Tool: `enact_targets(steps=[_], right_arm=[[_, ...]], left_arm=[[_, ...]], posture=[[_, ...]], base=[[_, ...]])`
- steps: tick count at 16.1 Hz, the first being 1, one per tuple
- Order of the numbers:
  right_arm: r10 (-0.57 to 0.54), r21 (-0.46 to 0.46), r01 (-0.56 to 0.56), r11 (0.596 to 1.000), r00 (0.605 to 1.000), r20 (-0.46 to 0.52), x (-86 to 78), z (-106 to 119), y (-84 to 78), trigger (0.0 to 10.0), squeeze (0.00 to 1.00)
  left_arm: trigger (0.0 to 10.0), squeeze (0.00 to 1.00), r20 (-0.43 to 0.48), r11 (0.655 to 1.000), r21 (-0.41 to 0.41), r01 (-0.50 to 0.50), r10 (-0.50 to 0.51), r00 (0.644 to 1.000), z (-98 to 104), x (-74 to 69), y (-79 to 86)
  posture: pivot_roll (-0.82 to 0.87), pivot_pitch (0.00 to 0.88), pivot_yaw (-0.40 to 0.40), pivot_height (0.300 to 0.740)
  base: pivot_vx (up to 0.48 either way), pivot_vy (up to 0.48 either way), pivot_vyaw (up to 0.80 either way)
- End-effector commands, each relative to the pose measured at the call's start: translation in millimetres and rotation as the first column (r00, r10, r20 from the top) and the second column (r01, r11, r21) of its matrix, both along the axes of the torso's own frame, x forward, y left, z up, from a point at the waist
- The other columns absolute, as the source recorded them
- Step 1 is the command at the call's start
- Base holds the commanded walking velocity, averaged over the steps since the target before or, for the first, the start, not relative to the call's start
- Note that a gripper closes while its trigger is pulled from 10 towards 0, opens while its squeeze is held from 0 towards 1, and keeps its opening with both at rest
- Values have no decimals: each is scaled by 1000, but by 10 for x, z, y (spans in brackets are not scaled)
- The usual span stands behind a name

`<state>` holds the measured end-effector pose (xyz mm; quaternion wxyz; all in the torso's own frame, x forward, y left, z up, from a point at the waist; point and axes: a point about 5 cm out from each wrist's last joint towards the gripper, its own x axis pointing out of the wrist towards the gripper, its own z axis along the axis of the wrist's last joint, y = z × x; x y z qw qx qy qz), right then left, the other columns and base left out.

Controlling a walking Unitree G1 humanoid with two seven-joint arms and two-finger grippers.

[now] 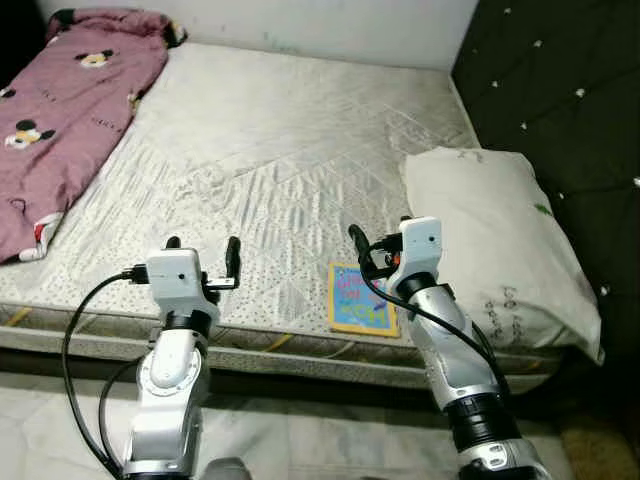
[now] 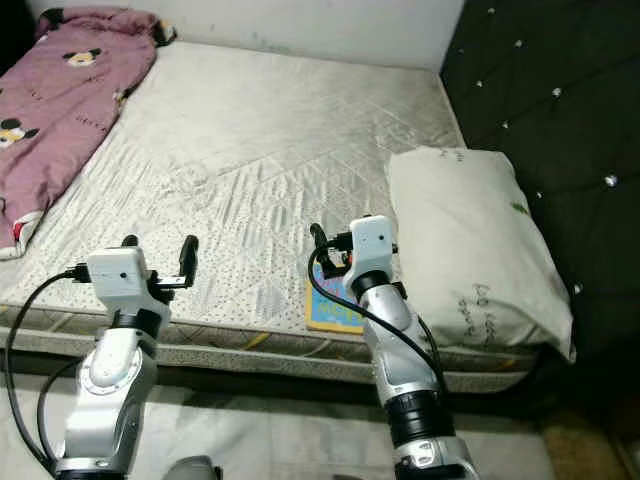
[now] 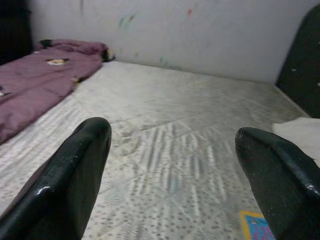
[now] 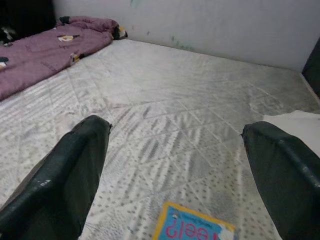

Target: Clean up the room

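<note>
A thin blue and yellow book [image 1: 360, 300] lies flat near the front edge of the bare white mattress [image 1: 270, 130]. A white pillow [image 1: 490, 240] lies to its right. A crumpled pink Mickey Mouse blanket [image 1: 70, 110] covers the mattress's far left. My right gripper [image 4: 175, 130] is open, hovering high above and behind the book's near end, which shows between its fingers [image 4: 75, 170]. My left gripper [image 1: 203, 250] is open and empty over the mattress's front edge, left of the book.
A dark tufted headboard [image 1: 560, 100] stands along the right side of the bed. A pale wall [image 3: 190, 35] runs behind the bed. Tiled floor [image 1: 300, 440] lies below the mattress edge by my arms.
</note>
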<state>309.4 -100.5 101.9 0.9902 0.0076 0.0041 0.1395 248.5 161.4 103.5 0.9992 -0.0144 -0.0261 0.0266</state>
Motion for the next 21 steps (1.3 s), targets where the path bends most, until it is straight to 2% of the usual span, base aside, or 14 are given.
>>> enact_targets(steps=[1, 4, 6, 12, 21], right_arm=[[-24, -12, 24, 1000, 1000, -3, 5, -2, -92, 10000, 0], [-25, -11, 25, 1000, 1000, -1, 13, 1, -94, 10000, 0], [-25, -11, 25, 1000, 1000, -1, 14, 1, -93, 10000, 0], [-26, -13, 26, 1000, 1000, -3, 15, -3, -99, 10000, 0], [-23, -23, 22, 999, 1000, -12, 19, -15, -114, 10000, 0]], left_arm=[[10000, 0, 17, 1000, -9, 18, -18, 1000, 46, 21, -48], [10000, 0, 17, 1000, -8, 17, -17, 1000, 46, 28, -49], [10000, 0, 12, 1000, -10, 12, -12, 1000, 41, 30, -47], [10000, 0, -14, 999, -34, -20, 19, 1000, 7, 38, -30], [10000, 0, -16, 999, -54, -10, 10, 1000, 1, 39, -58]], posture=[[30, 0, -55, 740], [31, 0, -56, 740], [31, 0, -57, 740], [33, 0, -58, 740], [31, 0, -66, 740]], base=[[300, 0, -800], [301, 0, -573], [283, 0, 0], [0, 0, 0], [0, 480, -49]])
